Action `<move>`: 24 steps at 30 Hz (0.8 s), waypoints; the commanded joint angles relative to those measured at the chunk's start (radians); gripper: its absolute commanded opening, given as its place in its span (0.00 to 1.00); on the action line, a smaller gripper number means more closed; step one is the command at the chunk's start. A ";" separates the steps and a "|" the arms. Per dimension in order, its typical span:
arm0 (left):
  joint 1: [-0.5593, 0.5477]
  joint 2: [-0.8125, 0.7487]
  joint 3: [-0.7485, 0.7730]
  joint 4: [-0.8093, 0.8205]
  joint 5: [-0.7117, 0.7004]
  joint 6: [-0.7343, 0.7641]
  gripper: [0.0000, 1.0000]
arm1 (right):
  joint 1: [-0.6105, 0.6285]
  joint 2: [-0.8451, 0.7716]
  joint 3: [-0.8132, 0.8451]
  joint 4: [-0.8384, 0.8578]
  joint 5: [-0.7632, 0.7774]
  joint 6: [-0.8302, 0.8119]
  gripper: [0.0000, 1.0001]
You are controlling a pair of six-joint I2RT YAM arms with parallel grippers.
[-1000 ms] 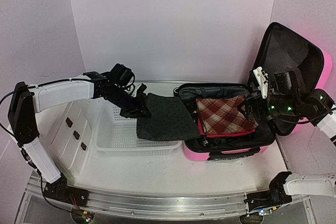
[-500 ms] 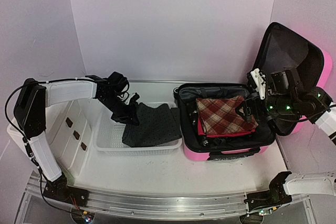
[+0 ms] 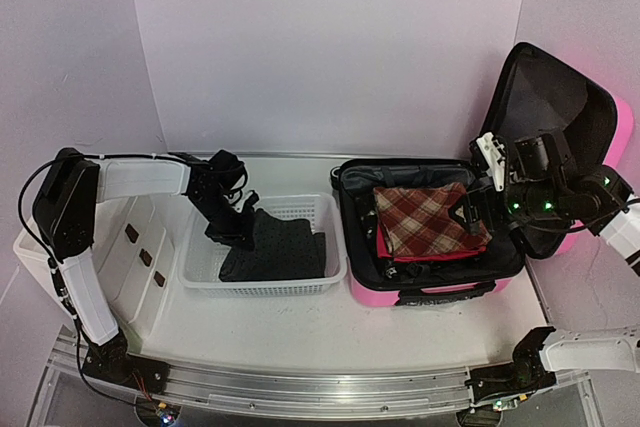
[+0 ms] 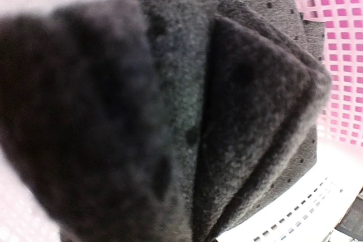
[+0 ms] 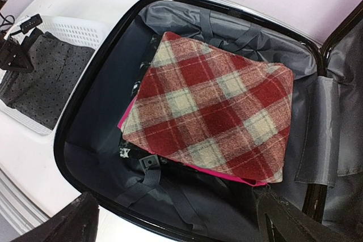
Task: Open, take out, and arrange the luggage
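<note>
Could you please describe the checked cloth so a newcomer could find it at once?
Look for the open pink luggage on the right of the table, its lid standing up. In its black-lined lower half, a folded cloth lies on top of the pile. It is the only red-and-cream plaid piece; the white basket beside it holds a dark grey dotted cloth.

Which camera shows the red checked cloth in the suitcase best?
Right wrist view: the red checked cloth is large and sharp there. The top view shows it small; the left wrist view misses it.
</note>
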 commanded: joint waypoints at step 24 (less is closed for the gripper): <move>-0.063 -0.580 -0.125 0.173 0.177 -0.182 0.64 | 0.261 0.618 0.126 0.098 0.182 -0.584 0.76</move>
